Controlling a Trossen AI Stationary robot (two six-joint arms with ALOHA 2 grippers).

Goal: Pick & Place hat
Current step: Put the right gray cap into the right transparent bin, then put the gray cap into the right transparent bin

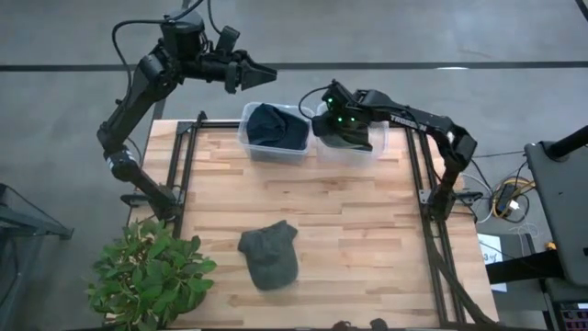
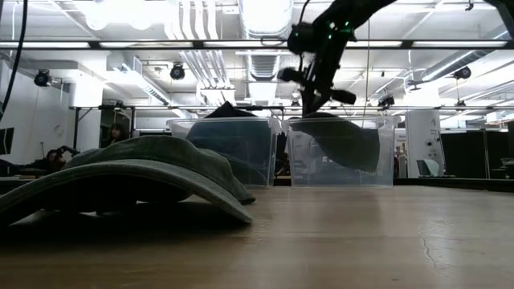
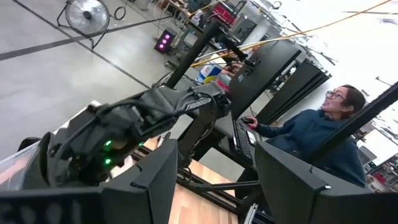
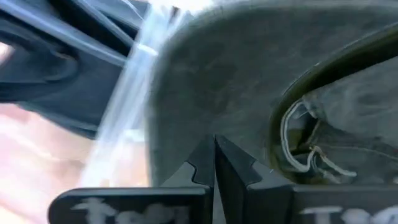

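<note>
A dark grey hat (image 1: 347,138) hangs limp over the clear bin (image 1: 360,152) at upper centre. The right gripper (image 1: 336,120) is clamped on its fabric. The left gripper (image 1: 260,73), at upper left, has its fingers spread and holds nothing.

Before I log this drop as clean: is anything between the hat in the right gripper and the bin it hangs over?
Nothing visible. The right gripper holds the dark hat, already partly inside the right clear bin.

You can make out white lettering on the right arm (image 1: 404,118) in the high view, too small to read; no other text is legible.
</note>
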